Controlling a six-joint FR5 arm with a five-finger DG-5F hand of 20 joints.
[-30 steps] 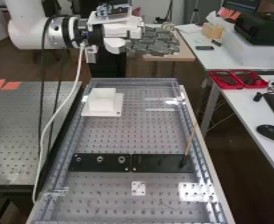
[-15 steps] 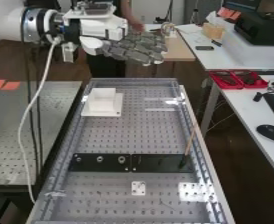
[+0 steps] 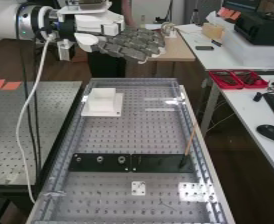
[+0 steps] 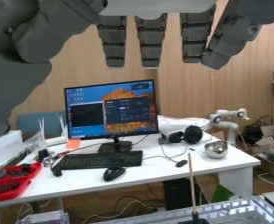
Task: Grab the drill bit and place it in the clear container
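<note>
Compared with a second ago, my hand (image 3: 131, 44) is hanging farther towards the high view's left, its fingers slanting down more, while the things on the bench are staying where they were. I'm holding it above the far end of the bench, and my fingers are stretching out nearly straight, standing apart from one another and from the thumb. I can't tell for sure which thing is the drill bit, or which is the clear container. A thin brown rod (image 3: 189, 140) is standing nearly upright, its dark foot resting at the right-hand end of the black strip (image 3: 111, 166), as the high view is showing it. Three small round fittings (image 3: 100, 159) are sitting along the strip's other half. A white block (image 3: 102, 100) is resting on its square base farther up the perforated panel (image 3: 121, 135). Beyond the bench, my wrist view is taking in a monitor (image 4: 112, 110), a keyboard (image 4: 101, 159) and a metal bowl (image 4: 216, 149) on a white desk (image 4: 181, 174).
</note>
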